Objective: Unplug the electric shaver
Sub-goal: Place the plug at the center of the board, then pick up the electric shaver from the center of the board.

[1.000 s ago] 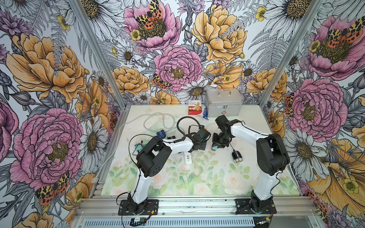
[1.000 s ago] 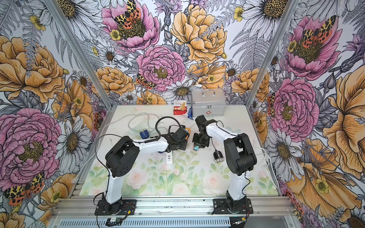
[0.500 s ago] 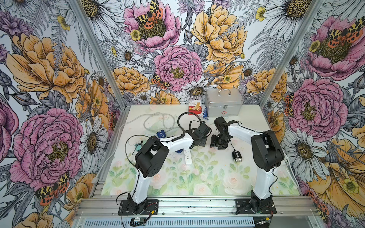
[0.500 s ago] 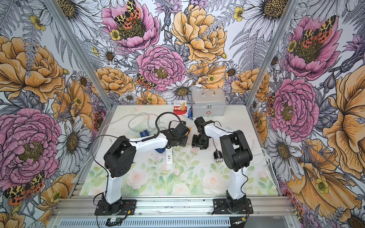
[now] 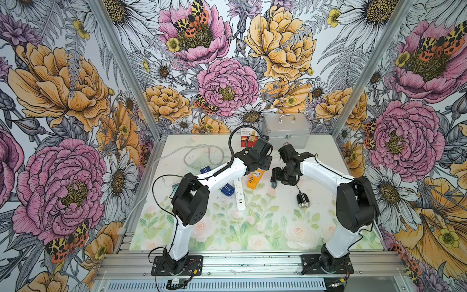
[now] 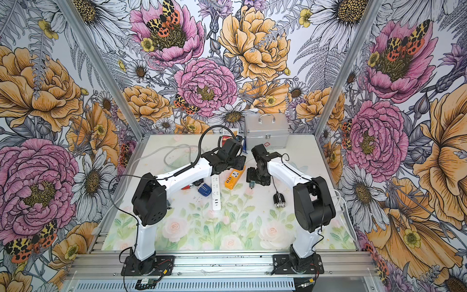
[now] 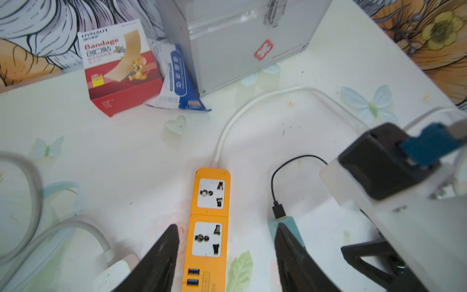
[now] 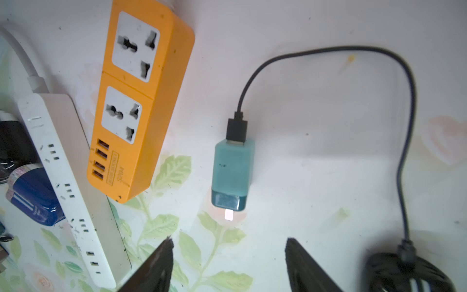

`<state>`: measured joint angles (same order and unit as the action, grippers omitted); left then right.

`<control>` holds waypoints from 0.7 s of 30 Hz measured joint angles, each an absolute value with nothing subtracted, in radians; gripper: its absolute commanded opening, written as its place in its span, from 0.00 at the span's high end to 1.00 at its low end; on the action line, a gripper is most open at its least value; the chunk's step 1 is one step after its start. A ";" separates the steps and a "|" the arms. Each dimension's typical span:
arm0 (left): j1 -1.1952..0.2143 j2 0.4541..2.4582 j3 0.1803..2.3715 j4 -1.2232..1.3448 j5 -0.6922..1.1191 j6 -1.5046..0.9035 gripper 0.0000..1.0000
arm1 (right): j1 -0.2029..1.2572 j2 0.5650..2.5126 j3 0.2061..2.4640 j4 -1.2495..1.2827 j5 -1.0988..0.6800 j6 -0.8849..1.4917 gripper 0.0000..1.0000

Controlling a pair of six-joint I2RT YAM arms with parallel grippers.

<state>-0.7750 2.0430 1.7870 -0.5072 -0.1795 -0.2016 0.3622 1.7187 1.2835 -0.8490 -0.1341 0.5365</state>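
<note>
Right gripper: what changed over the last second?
The right gripper opened its jaws and let go of the teal adapter, which now lies loose beside the orange power strip. The left gripper shifted toward the far wall, uncovering the strip. The shaver stayed put.

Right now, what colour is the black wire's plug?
The plug is teal, clearest in right wrist view.
</note>
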 measured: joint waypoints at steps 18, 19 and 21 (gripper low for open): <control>-0.762 2.082 1.851 -0.577 -0.022 -0.290 0.37 | 0.314 1.518 1.010 -0.947 0.080 0.637 0.26; -0.772 2.083 1.853 -0.584 -0.022 -0.308 0.37 | 0.310 1.511 1.008 -0.951 0.093 0.636 0.26; -0.794 2.095 1.869 -0.602 -0.021 -0.341 0.38 | 0.299 1.493 1.003 -0.955 0.117 0.635 0.26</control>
